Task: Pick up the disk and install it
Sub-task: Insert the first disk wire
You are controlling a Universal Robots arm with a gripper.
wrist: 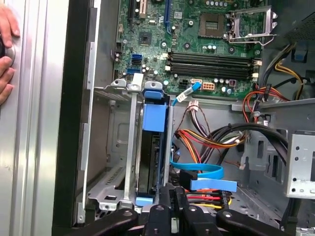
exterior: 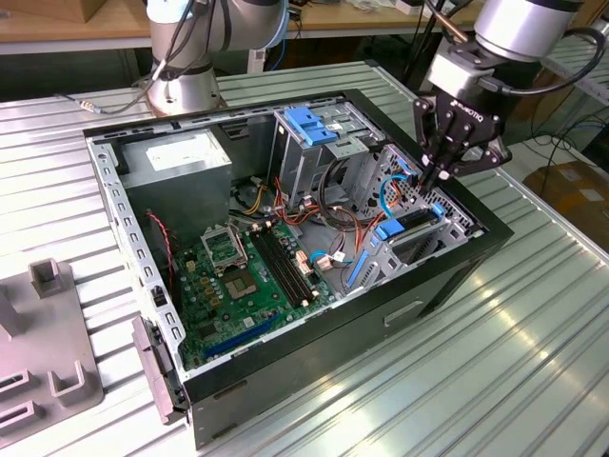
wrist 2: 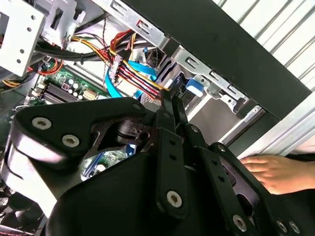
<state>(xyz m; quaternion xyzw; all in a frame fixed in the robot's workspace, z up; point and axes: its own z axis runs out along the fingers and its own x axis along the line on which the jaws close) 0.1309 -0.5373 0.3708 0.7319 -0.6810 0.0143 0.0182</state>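
A robot lab or workshop is shown. An open computer case is laid on a ribbed metal worktop, and a robot arm is bolted onto that worktop. A wooden bench, cables and a cardboard box are seen behind.

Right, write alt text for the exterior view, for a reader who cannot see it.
A robot arm's black claw reaches down into an open black desktop computer case lying on a ribbed metal table, at a drive bay where the flat silver-grey disk with blue plastic rails sits. Inside are a green motherboard and a grey power-supply box.
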